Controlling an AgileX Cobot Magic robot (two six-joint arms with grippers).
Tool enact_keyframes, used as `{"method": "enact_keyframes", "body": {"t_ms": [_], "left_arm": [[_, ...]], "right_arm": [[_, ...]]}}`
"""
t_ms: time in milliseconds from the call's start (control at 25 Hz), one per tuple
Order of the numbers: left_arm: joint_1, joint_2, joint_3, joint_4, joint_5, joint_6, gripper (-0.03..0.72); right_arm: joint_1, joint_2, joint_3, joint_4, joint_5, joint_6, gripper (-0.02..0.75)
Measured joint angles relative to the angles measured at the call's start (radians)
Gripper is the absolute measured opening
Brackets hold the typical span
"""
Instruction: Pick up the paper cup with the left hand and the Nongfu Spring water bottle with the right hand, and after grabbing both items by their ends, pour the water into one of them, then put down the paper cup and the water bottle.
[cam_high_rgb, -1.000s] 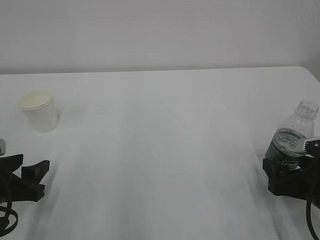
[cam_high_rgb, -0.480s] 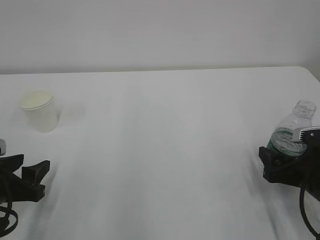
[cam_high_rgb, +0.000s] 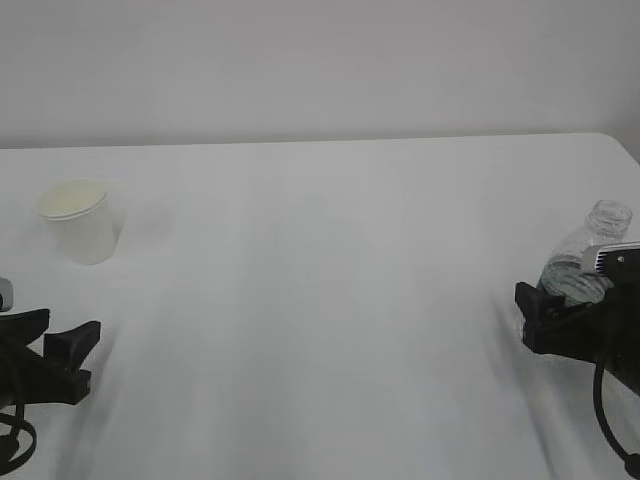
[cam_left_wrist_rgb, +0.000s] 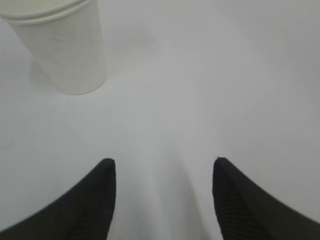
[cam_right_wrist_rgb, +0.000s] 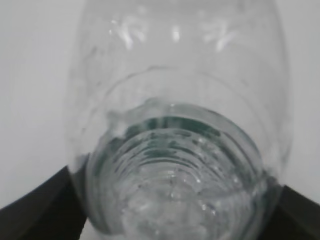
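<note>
Having been closed in on from 6 o'clock, the bottle (cam_high_rgb: 592, 256) is now straddled by the wide-open right hand (cam_high_rgb: 556, 318), not yet clamped; the left hand (cam_high_rgb: 62, 352) is held open and empty, cup (cam_high_rgb: 82, 222) untouched at 12 o'clock.

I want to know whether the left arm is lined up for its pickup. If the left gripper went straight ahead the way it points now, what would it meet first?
Probably bare table. The left gripper is open, and the paper cup stands ahead but off to the left of its line, so the left finger might just graze it; depth is unclear.
</note>
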Motion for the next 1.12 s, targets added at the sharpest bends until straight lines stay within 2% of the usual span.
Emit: {"method": "enact_keyframes", "body": {"t_ms": [160,440,880,1120], "left_arm": [[0.000,0.000,0.000,0.000,0.000,-0.001,0.432],[0.000,0.000,0.000,0.000,0.000,-0.002,0.430],[0.000,0.000,0.000,0.005,0.000,-0.002,0.430],[0.000,0.000,0.000,0.005,0.000,-0.002,0.429]], "right_arm": [[0.000,0.007,0.000,0.001,0.000,0.000,0.614],[0.000,0.056,-0.002,0.001,-0.012,-0.002,0.517],[0.000,0.063,-0.004,0.001,-0.023,-0.002,0.494],[0.000,0.063,-0.004,0.000,-0.023,-0.002,0.392]]}}
